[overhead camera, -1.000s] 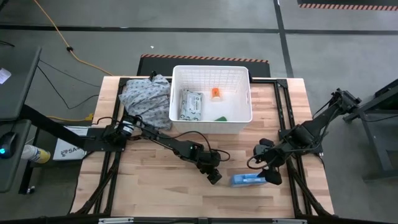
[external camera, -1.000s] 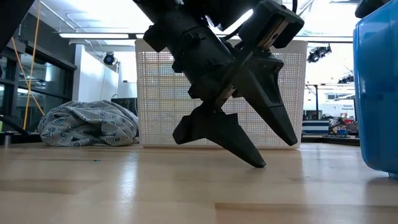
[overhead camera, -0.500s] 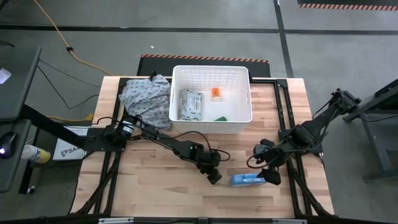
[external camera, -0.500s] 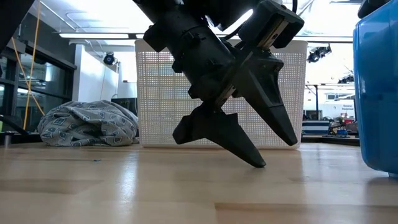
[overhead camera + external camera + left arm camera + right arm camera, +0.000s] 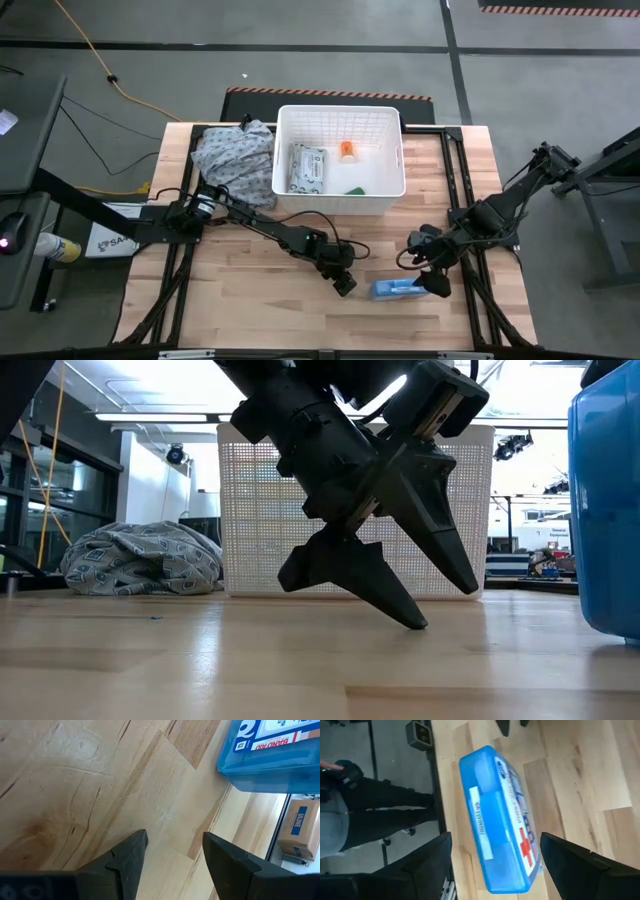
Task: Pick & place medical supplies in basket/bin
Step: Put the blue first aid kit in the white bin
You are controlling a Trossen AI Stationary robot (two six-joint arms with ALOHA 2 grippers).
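Blue first-aid box [image 5: 398, 289] lies on the wooden tabletop [image 5: 250, 290] near its front edge, outside the white basket [image 5: 340, 120]. Inside the basket sit the wipes pack [image 5: 308, 168], orange bottle [image 5: 346, 151] and green tube [image 5: 355, 189]. Right hand [image 5: 432, 283] hovers above the box, fingers apart, not yet clamped. Left hand [image 5: 344, 284] rests nearby, fingers apart, empty. Judging by this, only the box seems left.

Desk [image 5: 250, 280]: pale wood planks, smooth, light satin sheen, visible grain and fine scratches. Blue box [image 5: 500, 820]: translucent glossy plastic, printed paper label on lid. Basket [image 5: 340, 120]: white plastic, matt, open grid walls and floor. Cloth heap [image 5: 235, 160]: soft grey patterned fabric, crumpled. Left gripper [image 5: 172, 852] and right gripper [image 5: 495, 865]: jaws dark matt plastic, slightly textured.
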